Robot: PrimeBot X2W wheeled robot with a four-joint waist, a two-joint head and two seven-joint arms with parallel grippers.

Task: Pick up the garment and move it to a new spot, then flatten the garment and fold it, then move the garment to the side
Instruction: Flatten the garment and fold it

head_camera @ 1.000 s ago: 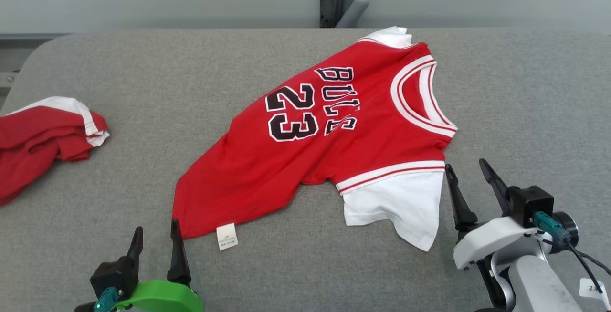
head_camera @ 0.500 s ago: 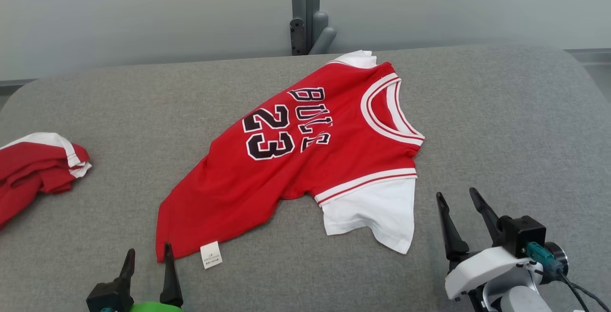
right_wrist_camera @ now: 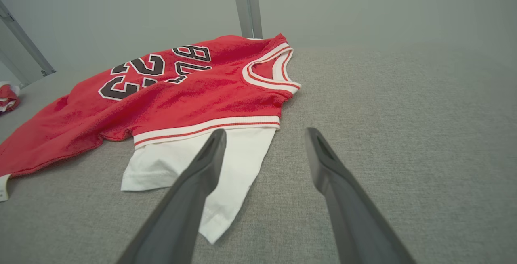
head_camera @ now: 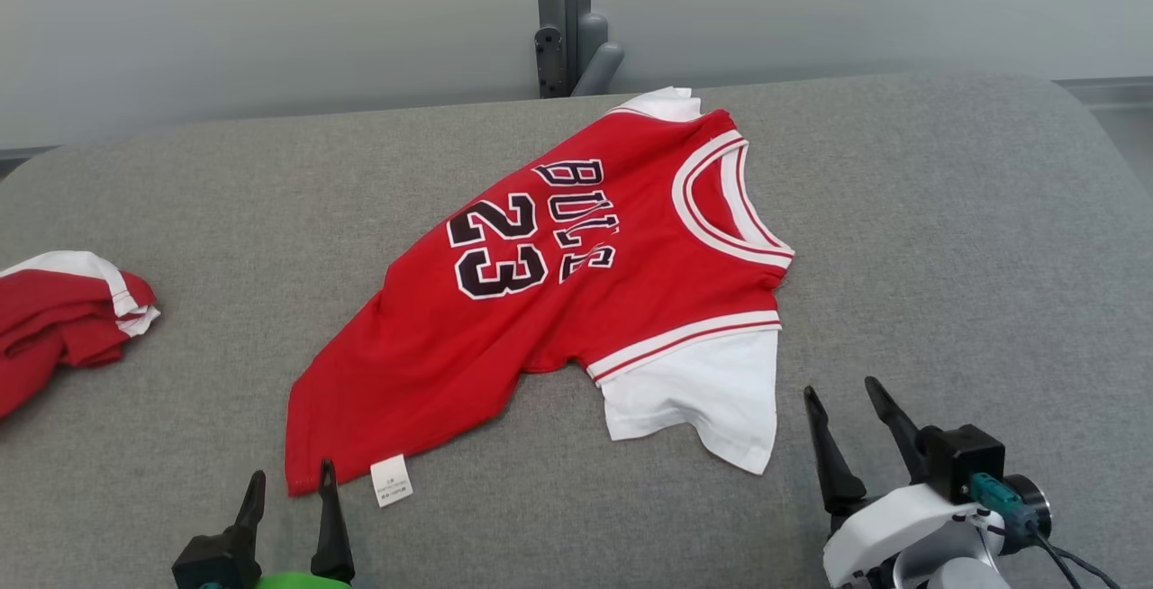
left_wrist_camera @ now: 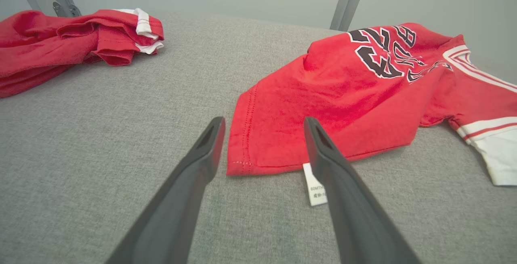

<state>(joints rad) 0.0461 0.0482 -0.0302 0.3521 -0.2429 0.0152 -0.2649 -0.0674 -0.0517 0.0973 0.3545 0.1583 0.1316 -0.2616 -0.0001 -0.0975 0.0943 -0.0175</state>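
Tools stand wide and empty along the head view's lower edge: left tool (head_camera: 293, 470) at the hem corner of the garment (head_camera: 576, 301), perhaps touching it; right tool (head_camera: 840, 387) just beside its white sleeve. The garment lies mid-frame on the grey bench (head_camera: 946, 238). The left wrist view resolves print on the label (left_wrist_camera: 313, 187), unreadable from the head view.

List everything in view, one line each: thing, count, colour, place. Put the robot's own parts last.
jersey: one, red with white sleeves and black 23, lying mid-table
label: one, white, at the jersey's near hem
crumpled garment: one, red and white, table's left edge
table: one, grey fabric top, under everything
post: one, grey metal, behind the table
left end effector: one, dark fingers, open, by the jersey's hem corner
right end effector: one, dark fingers, open, beside the near white sleeve
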